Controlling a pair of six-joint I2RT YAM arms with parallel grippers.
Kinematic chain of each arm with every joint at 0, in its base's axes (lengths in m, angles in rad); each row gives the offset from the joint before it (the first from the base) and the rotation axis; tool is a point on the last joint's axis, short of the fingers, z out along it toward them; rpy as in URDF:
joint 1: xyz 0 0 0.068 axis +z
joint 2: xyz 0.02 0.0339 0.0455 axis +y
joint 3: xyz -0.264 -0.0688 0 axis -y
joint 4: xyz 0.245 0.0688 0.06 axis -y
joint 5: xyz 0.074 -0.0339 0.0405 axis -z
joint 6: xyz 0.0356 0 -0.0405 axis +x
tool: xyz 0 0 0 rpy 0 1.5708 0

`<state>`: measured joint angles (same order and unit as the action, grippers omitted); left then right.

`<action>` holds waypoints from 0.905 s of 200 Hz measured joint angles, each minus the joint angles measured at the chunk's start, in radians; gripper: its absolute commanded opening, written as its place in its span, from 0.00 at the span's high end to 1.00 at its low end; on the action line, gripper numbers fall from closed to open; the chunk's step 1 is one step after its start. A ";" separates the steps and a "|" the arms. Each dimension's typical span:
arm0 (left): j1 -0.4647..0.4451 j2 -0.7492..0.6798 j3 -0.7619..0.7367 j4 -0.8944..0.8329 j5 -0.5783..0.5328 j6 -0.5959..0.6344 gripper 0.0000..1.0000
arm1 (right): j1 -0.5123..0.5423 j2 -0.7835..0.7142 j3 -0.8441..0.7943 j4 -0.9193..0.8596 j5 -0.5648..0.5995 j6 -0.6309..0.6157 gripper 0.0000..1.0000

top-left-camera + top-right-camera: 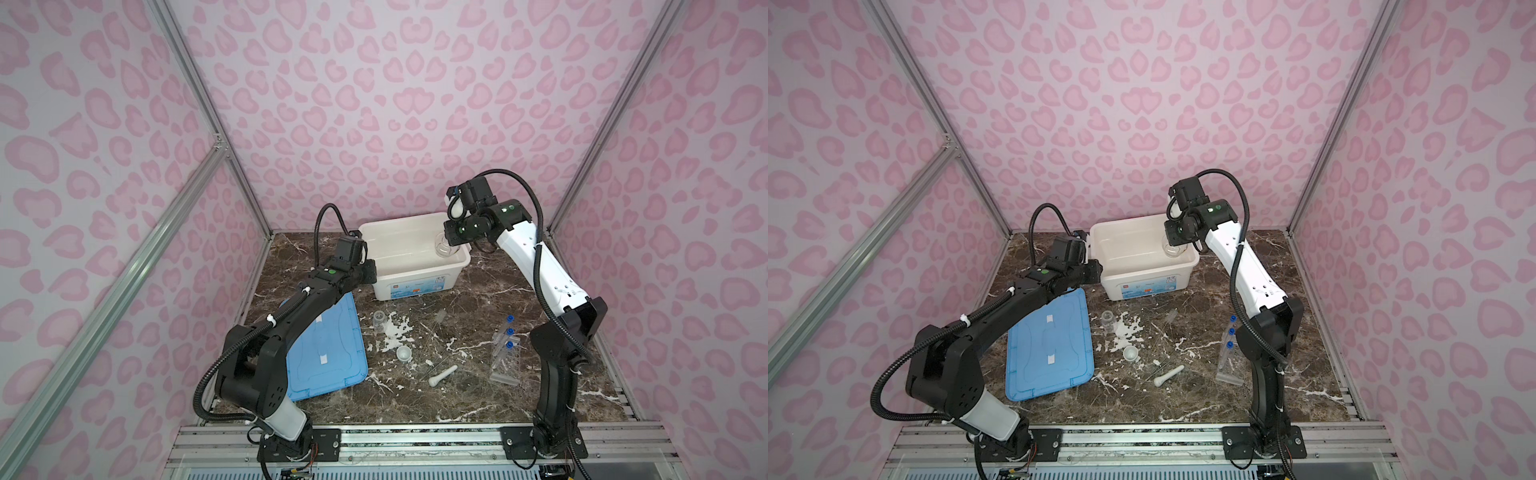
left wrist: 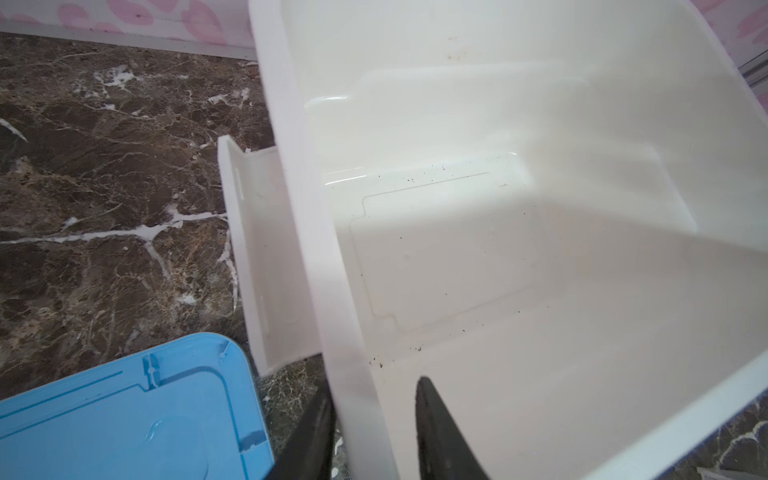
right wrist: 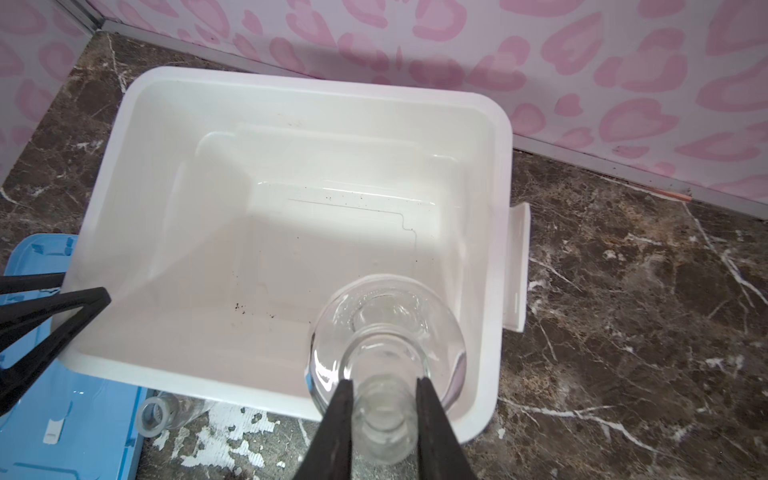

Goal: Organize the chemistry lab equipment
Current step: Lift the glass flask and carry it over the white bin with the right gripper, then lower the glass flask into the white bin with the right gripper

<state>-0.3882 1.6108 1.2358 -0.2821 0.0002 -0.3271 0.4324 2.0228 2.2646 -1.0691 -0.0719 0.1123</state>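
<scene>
My right gripper (image 3: 384, 380) is shut on the neck of a clear glass beaker (image 3: 386, 332), which hangs over the near right corner of the open white bin (image 3: 291, 91); in both top views it shows there (image 1: 444, 245) (image 1: 1171, 249). My left gripper (image 2: 374, 386) straddles the bin's left wall (image 2: 291, 166), with one finger outside and one inside, closing on it. On the table stand a small clear beaker (image 1: 379, 321), a white mortar bowl (image 1: 404, 354) and a white pestle (image 1: 442, 375). A clear rack (image 1: 505, 361) holds blue-capped tubes (image 1: 508, 332).
The blue lid (image 1: 328, 353) lies flat on the marble table under my left arm, just left of the small beaker. The white bin (image 1: 409, 286) stands at the back middle, close to the pink wall. The rack stands right beside my right arm's base.
</scene>
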 measured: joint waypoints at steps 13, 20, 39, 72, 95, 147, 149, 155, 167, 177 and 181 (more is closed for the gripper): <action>-0.001 0.007 0.007 0.000 0.019 0.014 0.67 | 0.000 0.018 0.009 -0.006 0.001 -0.003 0.86; -0.001 0.008 0.010 0.000 0.028 0.016 0.67 | 0.000 0.025 0.011 -0.007 0.002 -0.003 0.86; -0.001 0.009 0.011 -0.002 0.043 0.019 0.67 | 0.000 0.042 0.016 -0.017 0.010 -0.008 0.86; -0.001 0.013 0.017 -0.005 0.067 0.021 0.67 | 0.000 0.064 0.016 -0.030 0.024 -0.019 0.86; -0.001 0.014 0.018 -0.004 0.085 0.023 0.67 | 0.000 0.081 0.016 -0.051 0.046 -0.030 0.86; -0.001 0.014 0.018 -0.005 0.144 0.039 0.67 | 0.000 0.135 0.011 -0.111 0.069 -0.045 0.86; -0.001 0.014 0.018 -0.005 0.146 0.039 0.67 | 0.000 0.135 0.010 -0.111 0.070 -0.045 0.86; -0.001 0.014 0.018 -0.005 0.150 0.039 0.67 | -0.001 0.137 0.005 -0.109 0.071 -0.045 0.86; -0.001 0.014 0.017 -0.006 0.158 0.040 0.67 | -0.003 0.137 -0.005 -0.108 0.072 -0.045 0.87; -0.001 0.013 0.015 -0.005 0.166 0.042 0.67 | -0.005 0.137 -0.013 -0.103 0.075 -0.045 0.87; -0.001 0.013 0.013 -0.003 0.171 0.042 0.67 | -0.006 0.137 -0.017 -0.101 0.075 -0.045 0.87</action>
<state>-0.3893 1.6238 1.2491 -0.2848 0.1715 -0.2852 0.4267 2.1601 2.2478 -1.1706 0.0032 0.0677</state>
